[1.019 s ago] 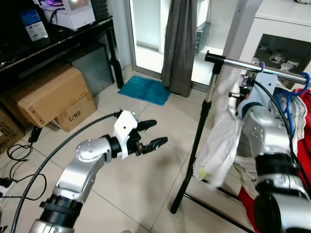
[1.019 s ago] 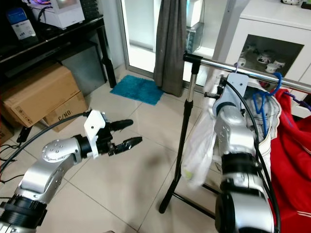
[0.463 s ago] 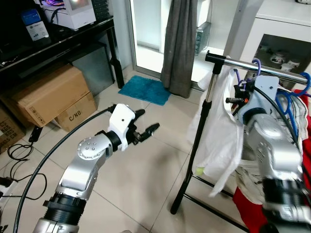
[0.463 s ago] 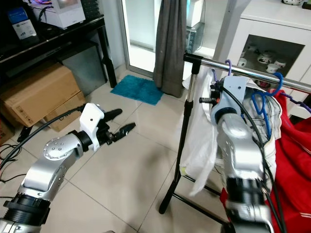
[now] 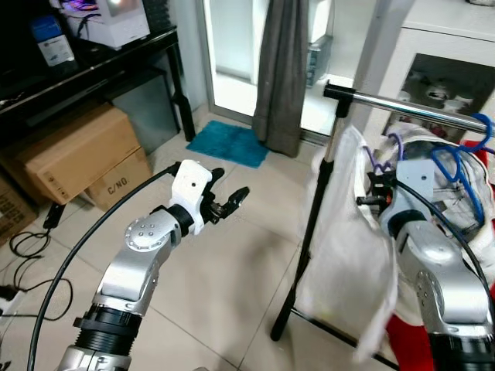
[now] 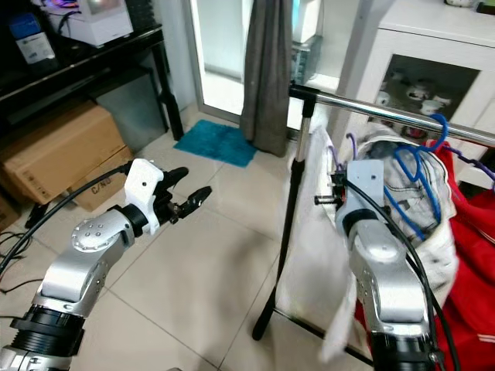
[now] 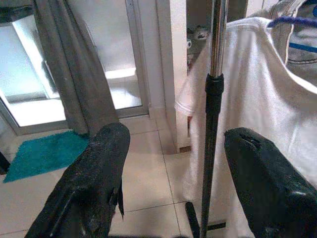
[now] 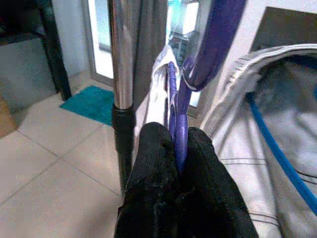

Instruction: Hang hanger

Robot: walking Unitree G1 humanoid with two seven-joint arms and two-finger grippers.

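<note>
**Hanger pinched at its neck, shirt swinging below the rail**

Purple plastic hanger (image 8: 179,126) sits at the right of the scene, just beside the chrome garment rail (image 5: 410,108) and below its bar — clamped near the hook between the right gripper (image 8: 174,148) fingers. It is light and stiff, but the white shirt (image 5: 348,255) draped on it is soft and will sway, so holding close to the hook looks sensible. The hook's tip runs out of frame; whether it can clear the bar is hard to judge. The left gripper (image 7: 178,163) hovers wide open, well left of the rack's black upright pole (image 7: 212,124).
</note>
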